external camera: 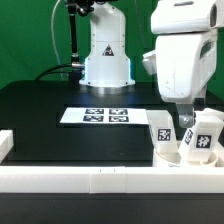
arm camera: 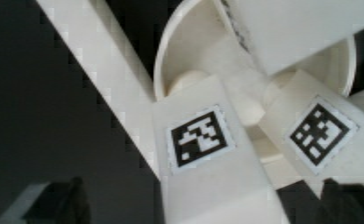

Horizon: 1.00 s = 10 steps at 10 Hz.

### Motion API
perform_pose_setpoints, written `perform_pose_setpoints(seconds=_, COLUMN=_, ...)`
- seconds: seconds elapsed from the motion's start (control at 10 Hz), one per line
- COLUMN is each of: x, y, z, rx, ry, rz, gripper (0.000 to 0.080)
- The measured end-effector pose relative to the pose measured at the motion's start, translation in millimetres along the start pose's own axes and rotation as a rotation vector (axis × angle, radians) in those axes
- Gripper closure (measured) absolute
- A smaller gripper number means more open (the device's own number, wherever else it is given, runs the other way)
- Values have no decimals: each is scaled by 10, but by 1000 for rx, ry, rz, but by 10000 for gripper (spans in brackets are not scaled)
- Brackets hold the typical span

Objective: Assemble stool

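A long white rail [external camera: 90,178] runs along the near edge of the black surface [external camera: 50,110], with a short upright end at the exterior view's left. Just behind it, at the exterior view's right, the stool parts sit crowded together: two tagged legs [external camera: 161,131] [external camera: 205,140] stand tilted against the round seat [external camera: 172,153], close to the rail, so there is little room on that side. The rest of the surface, toward the exterior view's left, lies open. The claw [external camera: 186,117] hangs straight down over the legs, its fingers spread wide and pinching nothing; its tips reach between the two legs. Farther back lies the marker board [external camera: 98,116], flat. Behind it stands the arm's white base [external camera: 106,60].

In the wrist view the two tagged legs [arm camera: 200,135] [arm camera: 321,128] lean against the seat's edge [arm camera: 188,60].
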<state>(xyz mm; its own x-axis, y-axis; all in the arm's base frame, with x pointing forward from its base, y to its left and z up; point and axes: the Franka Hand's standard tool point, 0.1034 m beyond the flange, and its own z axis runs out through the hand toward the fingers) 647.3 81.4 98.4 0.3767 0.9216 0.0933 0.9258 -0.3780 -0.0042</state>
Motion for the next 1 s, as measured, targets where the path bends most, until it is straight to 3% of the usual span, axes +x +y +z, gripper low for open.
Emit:
perform_pose_setpoints(seconds=0.3, x=58, y=-21, z=30, rx=-14, ry=-19, rz=-217, gripper=151)
perform_pose_setpoints(seconds=1.0, x=50, y=-89, z=167, rx=7, ry=-28, rz=-233, gripper=151)
